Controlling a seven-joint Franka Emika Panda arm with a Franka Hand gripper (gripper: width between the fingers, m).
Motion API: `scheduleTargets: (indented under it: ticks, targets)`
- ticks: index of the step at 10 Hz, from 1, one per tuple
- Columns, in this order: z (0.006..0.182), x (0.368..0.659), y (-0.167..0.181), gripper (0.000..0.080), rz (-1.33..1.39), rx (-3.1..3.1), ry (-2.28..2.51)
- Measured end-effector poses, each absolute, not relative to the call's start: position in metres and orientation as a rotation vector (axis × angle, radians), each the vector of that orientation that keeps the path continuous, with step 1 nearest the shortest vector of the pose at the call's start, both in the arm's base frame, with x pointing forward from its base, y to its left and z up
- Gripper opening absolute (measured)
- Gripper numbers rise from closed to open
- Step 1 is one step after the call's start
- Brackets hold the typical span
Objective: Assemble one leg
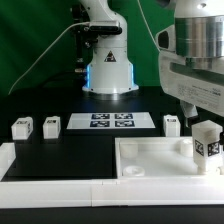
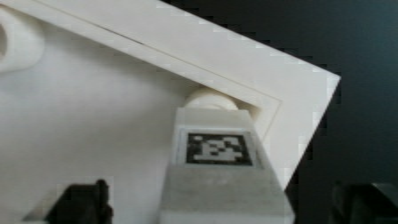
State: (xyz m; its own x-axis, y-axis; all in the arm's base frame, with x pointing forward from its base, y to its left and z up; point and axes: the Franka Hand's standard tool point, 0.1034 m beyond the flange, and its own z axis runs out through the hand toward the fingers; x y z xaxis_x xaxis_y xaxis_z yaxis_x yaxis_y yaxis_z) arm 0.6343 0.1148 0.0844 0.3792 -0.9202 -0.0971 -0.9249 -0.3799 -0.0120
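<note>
The leg point(image 1: 207, 140), a white block with a square tag, stands upright at the near right corner of the large flat white square part point(image 1: 150, 152). In the wrist view the leg point(image 2: 217, 150) points with its far end into a round corner socket point(image 2: 212, 100) of that part point(image 2: 89, 110). My gripper point(image 1: 197, 112) hangs right above the leg. Its dark fingers point(image 2: 80, 203) flank the leg near its top. Both fingers stand apart from the leg. The gripper point(image 2: 221, 205) looks open.
Two more legs point(image 1: 22, 127) point(image 1: 51, 125) lie at the exterior view's left and a third point(image 1: 172, 124) behind the flat part. The marker board point(image 1: 110, 121) lies in front of the robot base point(image 1: 107, 70). A white rail point(image 1: 40, 165) runs along the front.
</note>
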Motion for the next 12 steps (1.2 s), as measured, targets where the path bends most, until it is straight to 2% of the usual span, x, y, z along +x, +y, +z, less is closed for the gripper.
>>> scheduleTargets:
  ticks: [5, 12]
  targets:
    - [0.0843, 0.6348, 0.111, 0.0649, 0.078, -2.935, 0.863]
    - [0.0842, 0.635, 0.1098, 0.0649, 0.03, -3.052, -0.197]
